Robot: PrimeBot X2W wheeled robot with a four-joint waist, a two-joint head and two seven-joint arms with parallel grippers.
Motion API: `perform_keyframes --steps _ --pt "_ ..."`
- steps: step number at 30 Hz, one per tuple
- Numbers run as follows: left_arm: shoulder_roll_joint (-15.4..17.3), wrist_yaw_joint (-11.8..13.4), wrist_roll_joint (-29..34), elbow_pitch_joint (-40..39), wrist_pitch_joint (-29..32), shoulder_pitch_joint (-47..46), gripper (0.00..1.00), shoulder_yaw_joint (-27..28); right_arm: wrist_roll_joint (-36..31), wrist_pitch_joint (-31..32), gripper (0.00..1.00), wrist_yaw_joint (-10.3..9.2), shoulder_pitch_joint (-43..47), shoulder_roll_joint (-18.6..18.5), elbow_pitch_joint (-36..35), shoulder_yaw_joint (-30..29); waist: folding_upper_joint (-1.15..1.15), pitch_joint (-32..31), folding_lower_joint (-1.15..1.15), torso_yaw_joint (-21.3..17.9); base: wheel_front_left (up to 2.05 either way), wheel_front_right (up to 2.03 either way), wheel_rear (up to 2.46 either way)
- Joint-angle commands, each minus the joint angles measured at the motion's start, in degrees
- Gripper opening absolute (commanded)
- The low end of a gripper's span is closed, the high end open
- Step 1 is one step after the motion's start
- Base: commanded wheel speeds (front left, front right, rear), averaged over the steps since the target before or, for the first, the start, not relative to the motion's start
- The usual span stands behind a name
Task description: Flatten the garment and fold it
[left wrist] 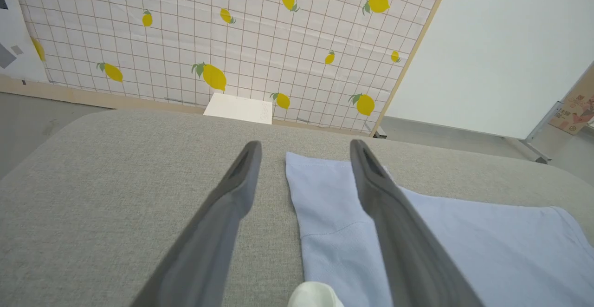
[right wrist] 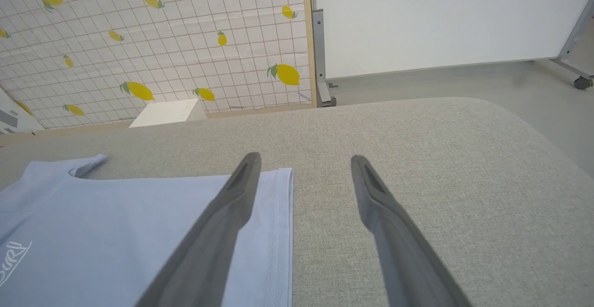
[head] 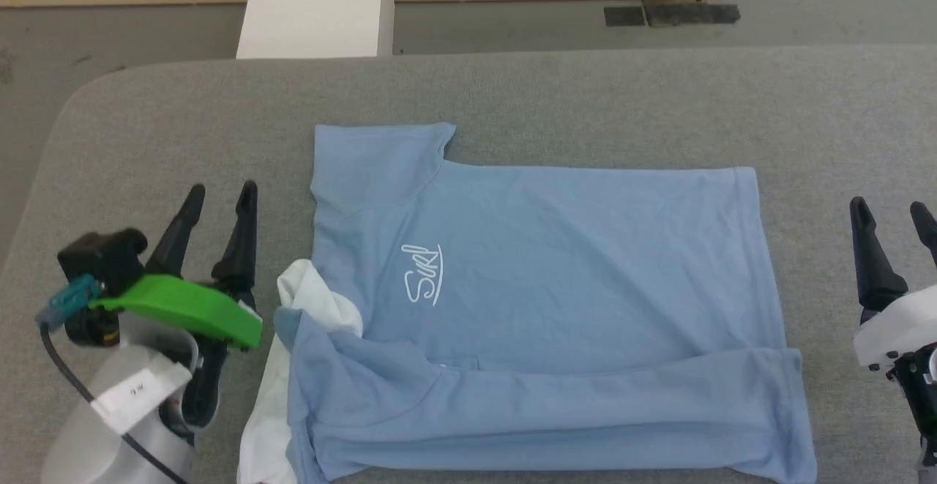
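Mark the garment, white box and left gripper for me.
garment [head: 556, 272]: head view, middle of its blue front.
white box [head: 315, 8]: head view, top face.
left gripper [head: 222, 192]: head view, midway between the tips of its fingers.

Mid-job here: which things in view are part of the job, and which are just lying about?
Job: light-blue T-shirt, near edge folded over; left end effector and right end effector, both open beside it; grey padded table under it.
Lying about: white box beyond the table; lemon-print panel; white board.

Long dark jaws, green wrist cover [head: 192, 311] (left arm), black cable [head: 53, 356], pale forearm [head: 88, 440]
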Motion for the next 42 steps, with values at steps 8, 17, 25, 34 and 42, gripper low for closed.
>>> perform_keyframes --steps 8,17,25,34,42 --pt "0.3 -2.3 0.2 7.1 6.4 -15.6 1.0 -3.4 -1.2 0.5 1.0 -0.09 -3.4 1.3 -1.8 0.9 0.26 6.4 0.0 -0.4 0.0 0.0 0.0" --pt "0.9 -3.1 -2.0 21.1 27.6 -37.1 1.0 -9.2 -3.0 1.7 1.0 -0.09 -7.2 4.3 -5.0 3.7 0.26 14.7 0.0 -4.0 0.0 0.0 0.0" --pt "3.3 -1.7 -0.9 29.6 52.0 -44.8 1.0 -15.3 -3.6 1.5 1.0 -0.09 -5.6 6.8 -8.2 2.3 0.26 19.9 0.0 -8.1 0.0 0.0 0.0" --pt "4.1 0.3 -1.7 30.3 64.9 -42.3 0.0 -18.1 -3.7 1.4 1.0 -0.09 -5.1 7.6 -9.1 1.7 0.26 20.7 0.0 -8.0 0.0 0.0 0.0" --pt "4.3 0.4 -5.3 25.3 64.5 -41.6 0.0 -15.4 -4.5 6.0 1.0 -0.09 -9.0 5.9 -10.2 2.3 0.26 20.2 0.0 -6.9 0.0 0.0 0.0"
